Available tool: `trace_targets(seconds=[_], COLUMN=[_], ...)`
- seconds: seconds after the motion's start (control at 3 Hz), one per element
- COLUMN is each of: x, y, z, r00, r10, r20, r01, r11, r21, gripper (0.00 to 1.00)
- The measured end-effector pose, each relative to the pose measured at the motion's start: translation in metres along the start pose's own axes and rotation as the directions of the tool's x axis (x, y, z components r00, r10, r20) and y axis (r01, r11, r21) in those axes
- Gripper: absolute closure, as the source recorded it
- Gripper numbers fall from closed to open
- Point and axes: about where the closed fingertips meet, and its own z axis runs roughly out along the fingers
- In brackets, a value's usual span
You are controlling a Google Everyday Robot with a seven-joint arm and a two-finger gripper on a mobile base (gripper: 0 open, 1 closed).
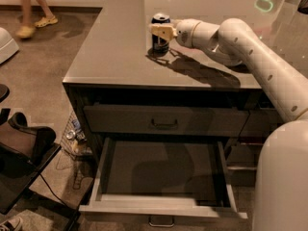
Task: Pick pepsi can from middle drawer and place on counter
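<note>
I see the pepsi can upright on the counter, the gripper at its upper side, grip undeterminable; it's probably light, thin-walled and slick, best held mid-body.

No legible text or logo on pepsi can, gripper at it, above counter
</note>
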Motion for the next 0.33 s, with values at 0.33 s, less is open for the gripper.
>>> trace_targets(seconds=[0.33], x=[0.0005], y=[0.0018], z=[0.0021], r00=[1.000], r10=[0.001], r20=[-0.001], r01=[-0.001], r11=[1.0000], r21=[-0.004], gripper=[0.00])
